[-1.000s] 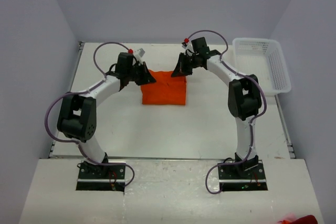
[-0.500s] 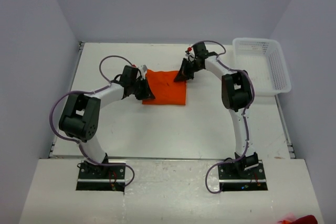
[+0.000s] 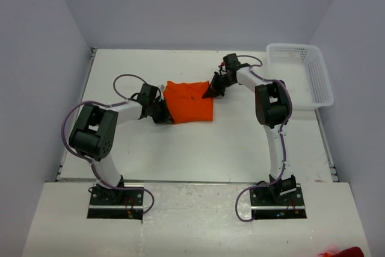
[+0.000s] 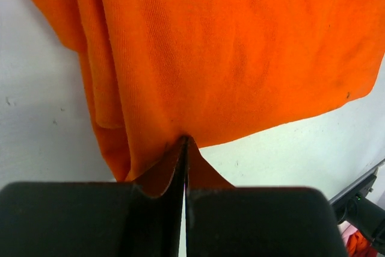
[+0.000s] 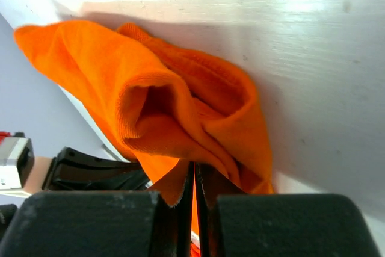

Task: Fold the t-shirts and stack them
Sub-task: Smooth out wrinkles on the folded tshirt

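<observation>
A bright orange t-shirt (image 3: 189, 101) lies folded into a rough square in the middle of the white table (image 3: 180, 148). My left gripper (image 3: 162, 112) is low at its near left corner, shut on the cloth edge; in the left wrist view the t-shirt (image 4: 228, 52) lies on the table, its edge at the closed gripper's tips. My right gripper (image 3: 210, 91) is at the far right corner, shut on a bunched fold of the t-shirt (image 5: 174, 106), pinched at the gripper's tips (image 5: 194, 170).
A white basket (image 3: 301, 75) stands at the table's far right edge. Grey walls close in the table on three sides. A scrap of orange cloth (image 3: 346, 251) shows at the bottom right, off the table.
Both grippers have come down and toward me with the t-shirt's far edge. The cloth now lies lower and flatter, its left side shifted slightly toward the near edge.
</observation>
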Controlling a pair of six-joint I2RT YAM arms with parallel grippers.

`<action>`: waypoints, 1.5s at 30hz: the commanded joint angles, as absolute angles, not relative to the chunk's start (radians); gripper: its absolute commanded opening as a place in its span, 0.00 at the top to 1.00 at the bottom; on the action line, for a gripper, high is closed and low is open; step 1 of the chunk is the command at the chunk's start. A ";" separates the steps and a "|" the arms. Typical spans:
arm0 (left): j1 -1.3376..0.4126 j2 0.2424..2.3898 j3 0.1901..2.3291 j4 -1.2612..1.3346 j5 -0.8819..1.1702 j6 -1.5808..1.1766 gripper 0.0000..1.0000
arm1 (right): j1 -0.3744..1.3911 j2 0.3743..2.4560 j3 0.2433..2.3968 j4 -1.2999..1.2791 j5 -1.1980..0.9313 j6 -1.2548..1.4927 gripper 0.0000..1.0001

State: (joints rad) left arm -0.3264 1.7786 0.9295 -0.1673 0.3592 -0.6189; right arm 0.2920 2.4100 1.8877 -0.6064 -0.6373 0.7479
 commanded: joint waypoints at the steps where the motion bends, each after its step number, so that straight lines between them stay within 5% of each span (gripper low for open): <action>1: -0.327 1.770 0.855 -0.256 0.337 -0.624 1.00 | 0.273 2.330 1.867 -0.597 -0.595 0.801 0.98; 13: -0.327 1.602 0.810 -0.322 0.327 -0.606 1.00 | 0.235 2.304 1.830 -0.555 -0.629 0.757 0.98; 21: -0.356 1.347 0.929 -0.438 0.151 -0.568 0.94 | 0.282 1.971 1.609 -0.413 -0.681 0.522 0.87; 24: -0.354 1.324 1.029 -0.521 0.040 -0.526 0.80 | 0.285 1.849 1.530 -0.397 -0.716 0.520 0.70; 25: -0.353 1.334 1.079 -0.561 0.028 -0.516 0.64 | 0.291 1.817 1.505 -0.381 -0.724 0.523 0.53; 26: -0.350 1.342 1.098 -0.571 0.028 -0.500 0.55 | 0.294 1.786 1.456 -0.377 -0.730 0.526 0.48; 27: -0.342 1.350 1.107 -0.555 0.082 -0.470 0.39 | 0.299 1.725 1.433 -0.377 -0.735 0.525 0.45; 31: -0.168 1.411 1.094 -0.494 0.337 -0.445 0.25 | 0.307 1.577 1.313 -0.365 -0.713 0.523 0.44; 35: -0.081 1.540 1.130 -0.486 0.400 -0.387 0.48 | 0.307 1.482 1.224 -0.365 -0.703 0.506 0.44; 45: -0.049 1.735 1.181 -0.413 0.584 -0.359 0.45 | 0.305 1.410 1.123 -0.362 -0.678 0.463 0.44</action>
